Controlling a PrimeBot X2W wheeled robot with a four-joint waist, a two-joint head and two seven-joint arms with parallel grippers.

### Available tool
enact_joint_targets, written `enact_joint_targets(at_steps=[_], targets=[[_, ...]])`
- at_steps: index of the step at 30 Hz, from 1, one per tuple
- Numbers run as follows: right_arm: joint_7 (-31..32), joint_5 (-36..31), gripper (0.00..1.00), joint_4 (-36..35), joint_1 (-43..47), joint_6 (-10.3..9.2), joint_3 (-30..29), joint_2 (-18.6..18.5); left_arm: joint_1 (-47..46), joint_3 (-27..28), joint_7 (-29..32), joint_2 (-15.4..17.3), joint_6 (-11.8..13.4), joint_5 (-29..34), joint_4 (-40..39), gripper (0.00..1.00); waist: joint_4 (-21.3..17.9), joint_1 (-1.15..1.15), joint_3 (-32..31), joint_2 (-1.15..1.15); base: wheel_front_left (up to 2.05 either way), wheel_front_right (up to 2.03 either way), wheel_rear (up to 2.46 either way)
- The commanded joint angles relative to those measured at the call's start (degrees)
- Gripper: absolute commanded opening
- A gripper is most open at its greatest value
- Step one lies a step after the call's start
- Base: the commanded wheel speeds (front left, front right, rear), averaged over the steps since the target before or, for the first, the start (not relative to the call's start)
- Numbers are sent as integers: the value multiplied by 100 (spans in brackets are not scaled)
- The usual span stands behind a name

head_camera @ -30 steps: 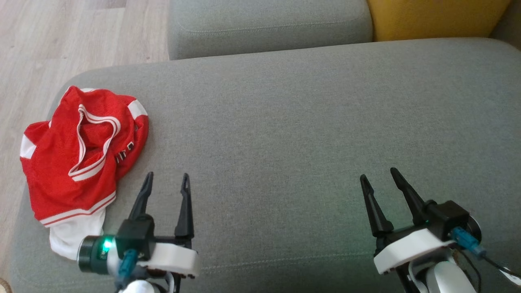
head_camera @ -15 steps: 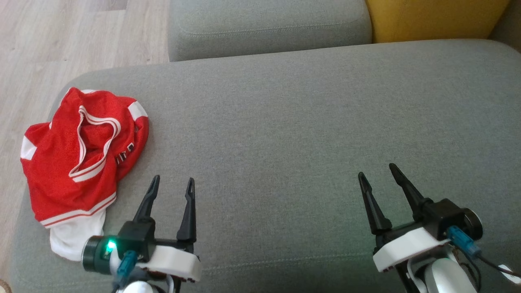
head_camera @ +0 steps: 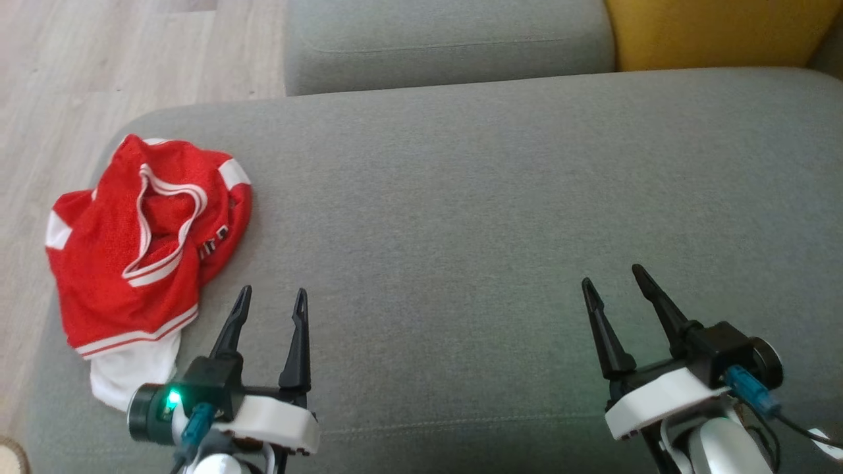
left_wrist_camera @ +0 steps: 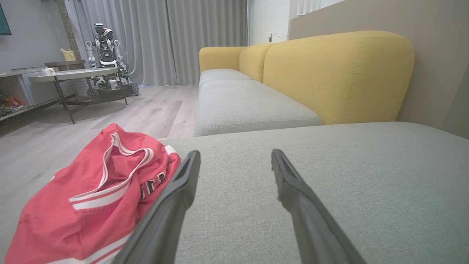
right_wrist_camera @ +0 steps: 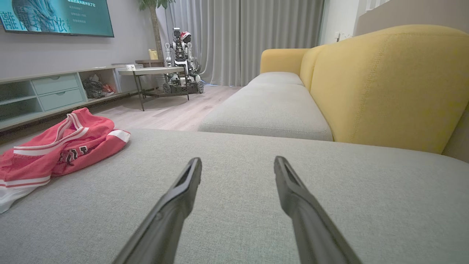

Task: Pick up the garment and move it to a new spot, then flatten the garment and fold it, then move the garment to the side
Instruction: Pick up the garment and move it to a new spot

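The head camera has swung slightly and the left gripper (head_camera: pixel 274 289), fingers spread and empty, has edged nearer the crumpled red mesh jersey with white trim (head_camera: pixel 112 276), lying just left of its fingertips at the left edge of the grey fabric sofa cushion (head_camera: pixel 461 197). The right gripper (head_camera: pixel 610 274), likewise spread, hangs well apart over open cushion.

Left tool (head_camera: pixel 274 289) now: two long black tapering fingers (head_camera: pixel 298 342) on a black block, white shell under it, a dark cylinder (head_camera: pixel 148 413) with a green light, a teal connector (head_camera: pixel 196 424) plugged in. Right tool (head_camera: pixel 610 274), same build: white housing (head_camera: pixel 658 398), teal plug (head_camera: pixel 747 388), black cable (head_camera: pixel 800 431), pale forearm (head_camera: pixel 724 451).
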Motion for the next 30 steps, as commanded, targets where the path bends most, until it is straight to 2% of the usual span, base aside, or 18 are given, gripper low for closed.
enact_joint_targets(at_steps=[1, 11, 30], targets=[[-54, -3, 100, -181, -198, 0, 125, -70, -144, 206, -71, -17, 8, 50, -146, 100, 65, 0, -2, 0, 0, 0, 0], [-54, 13, 100, -203, -102, 0, 231, -70, -104, 308, -71, -40, 46, 80, -127, 100, 695, 0, -2, 0, 0, 0, 0], [-54, 117, 100, -303, 111, 0, 153, -70, -13, 431, -71, -47, 212, -45, -237, 100, 2319, 0, -77, 0, 0, 0, 0]])
